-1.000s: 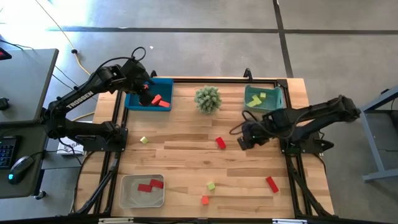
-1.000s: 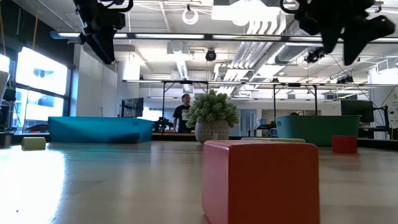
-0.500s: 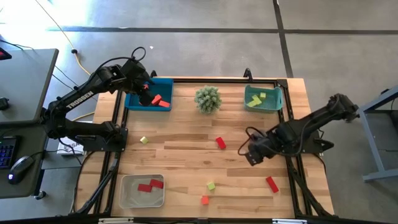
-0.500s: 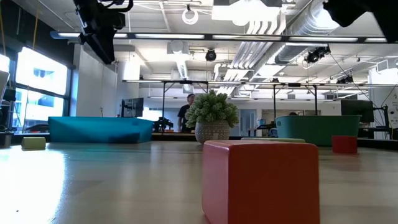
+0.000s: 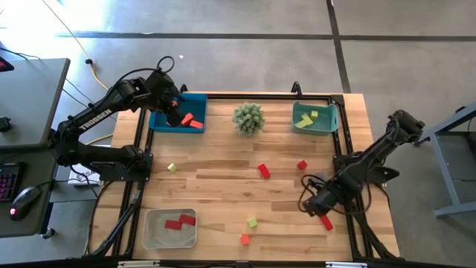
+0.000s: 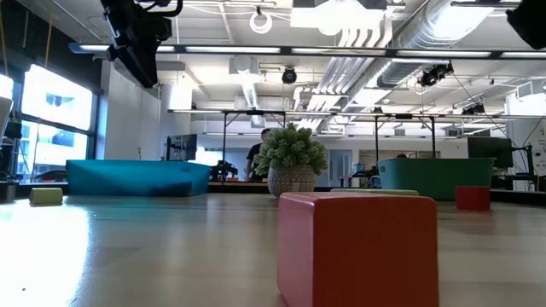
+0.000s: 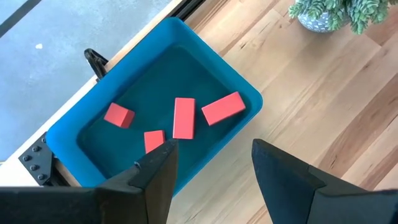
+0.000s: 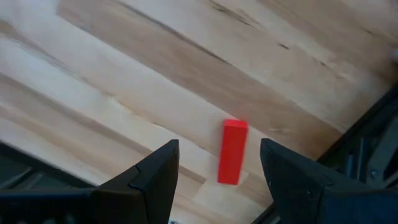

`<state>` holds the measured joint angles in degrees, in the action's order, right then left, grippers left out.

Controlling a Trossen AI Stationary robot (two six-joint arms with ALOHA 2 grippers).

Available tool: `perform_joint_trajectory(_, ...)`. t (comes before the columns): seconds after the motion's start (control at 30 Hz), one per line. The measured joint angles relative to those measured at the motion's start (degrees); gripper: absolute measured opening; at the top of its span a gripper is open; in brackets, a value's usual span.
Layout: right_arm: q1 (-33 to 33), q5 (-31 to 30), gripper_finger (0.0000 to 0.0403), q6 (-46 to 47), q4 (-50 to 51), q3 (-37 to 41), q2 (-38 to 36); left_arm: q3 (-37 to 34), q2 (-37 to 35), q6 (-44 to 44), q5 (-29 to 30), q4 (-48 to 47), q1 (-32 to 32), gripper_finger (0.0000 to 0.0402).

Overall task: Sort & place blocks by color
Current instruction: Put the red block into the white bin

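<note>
My left gripper (image 7: 211,155) hangs open above the near edge of the blue bin (image 7: 214,53), which holds several red blocks (image 7: 183,117). My right gripper (image 8: 219,155) stands open over the table's near right part (image 5: 312,202), pointing down. A red bar (image 8: 233,151) lies flat on the wood below it, between the lines of the two fingers, untouched. Loose on the table lie two red blocks (image 5: 263,170) (image 5: 302,165), two yellow-green blocks (image 5: 172,168) (image 5: 253,222) and an orange-red block (image 5: 245,239).
A potted spiky plant (image 5: 248,117) stands at the far middle. A teal bin (image 5: 327,126) with yellow-green blocks sits far right, and a clear tray (image 5: 152,237) with red blocks near left. A black frame (image 5: 348,186) runs along the table's edges.
My right gripper has swung from the table's middle right toward the near edge and now stands over the red bar. A red block that its arm covered shows again. My left gripper has kept still.
</note>
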<state>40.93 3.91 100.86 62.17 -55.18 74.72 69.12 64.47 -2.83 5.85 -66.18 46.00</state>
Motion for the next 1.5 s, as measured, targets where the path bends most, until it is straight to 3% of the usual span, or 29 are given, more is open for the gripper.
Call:
perform_joint_trajectory(0.67, 13.16, 1.02, 0.0212, 19.7, -23.11, 16.23, -0.02, 0.0, 0.0, -1.96, -0.2, 0.0, -0.02, 0.0193)
perform_joint_trajectory(1.03, 13.61, 2.64, 0.0212, 19.7, -25.22, 18.62, 1.11, 0.0, 0.0, -3.07, -0.2, 0.01, 0.0, 0.0193)
perform_joint_trajectory(1.5, 13.22, 4.74, 0.0211, 19.11, -31.14, 18.31, 10.19, 0.0, 0.0, -5.02, -0.13, 0.03, 0.0, 0.0193)
